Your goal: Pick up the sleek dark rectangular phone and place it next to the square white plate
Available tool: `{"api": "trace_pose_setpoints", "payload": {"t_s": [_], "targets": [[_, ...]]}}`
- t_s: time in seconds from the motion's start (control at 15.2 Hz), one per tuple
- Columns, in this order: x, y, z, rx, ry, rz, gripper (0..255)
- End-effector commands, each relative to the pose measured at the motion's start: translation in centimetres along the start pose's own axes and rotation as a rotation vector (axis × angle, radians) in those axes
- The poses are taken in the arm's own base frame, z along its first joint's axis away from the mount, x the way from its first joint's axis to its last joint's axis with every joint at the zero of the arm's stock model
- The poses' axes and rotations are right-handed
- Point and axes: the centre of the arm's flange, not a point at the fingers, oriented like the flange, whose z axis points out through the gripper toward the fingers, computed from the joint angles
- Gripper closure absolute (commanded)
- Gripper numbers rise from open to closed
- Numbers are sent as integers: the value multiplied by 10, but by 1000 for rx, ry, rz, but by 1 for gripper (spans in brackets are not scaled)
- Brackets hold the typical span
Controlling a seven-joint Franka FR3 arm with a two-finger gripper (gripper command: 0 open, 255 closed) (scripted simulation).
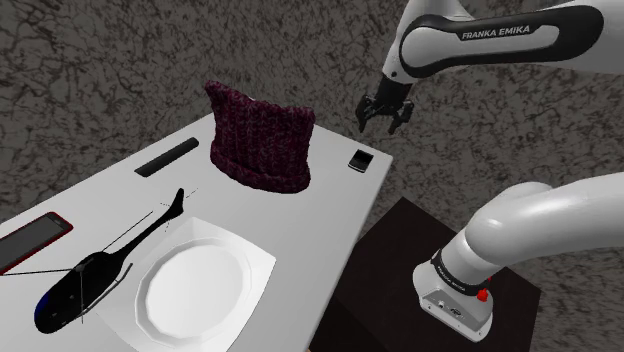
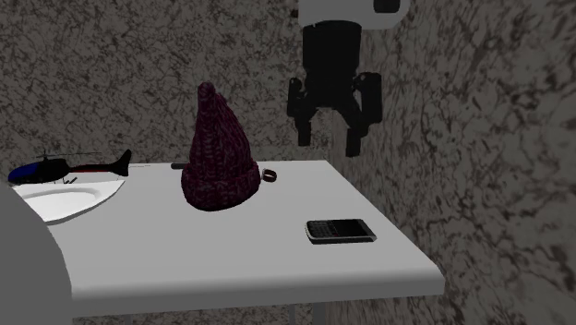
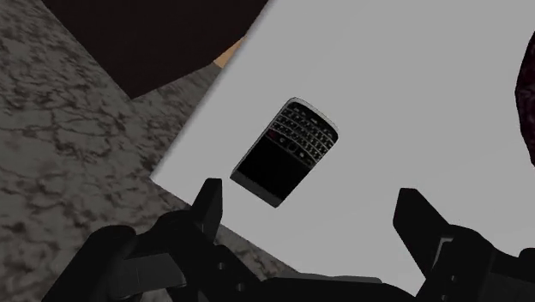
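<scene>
The phone (image 1: 361,159) (image 2: 341,230) (image 3: 287,152) lies flat, face up, at the table (image 1: 330,215) (image 2: 231,258) corner nearest the stand (image 1: 395,255), close to the edges and clear of everything else. That open spot suits a grasp from straight above: nothing crowds the fingers. The plate (image 1: 243,252) (image 2: 65,201) sits well apart toward the other end, with the knit hat (image 1: 260,135) (image 2: 217,157) between them and a toy helicopter (image 1: 85,285) (image 2: 55,169) beside the plate, so the carry will likely have to pass over or around the hat.

The arm reaches from the stand with its forearm roughly level and the wrist bent down, so the gripper (image 1: 383,124) (image 2: 328,143) (image 3: 310,199) points at the table. It hangs well above the phone, a little off toward the table edge. Its fingers stand wide apart and hold nothing. In the wrist view the phone lies at a slant to the line between the fingers, so I judge a wrist turn is needed, then a descent to span its narrow sides. This looks like the approach step; the pick is not yet begun
</scene>
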Motion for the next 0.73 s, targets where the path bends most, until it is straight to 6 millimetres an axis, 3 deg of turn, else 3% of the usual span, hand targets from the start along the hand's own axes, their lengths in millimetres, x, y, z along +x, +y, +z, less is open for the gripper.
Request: {"api": "trace_pose_setpoints", "payload": {"t_s": [0.0, 0.4, 0.66], "targets": [[10, 2, 27, 9, -4, 122, 0], [40, 21, 98, 32, -21, 461, 0], [39, 20, 119, 32, -21, 461, 0]]}}
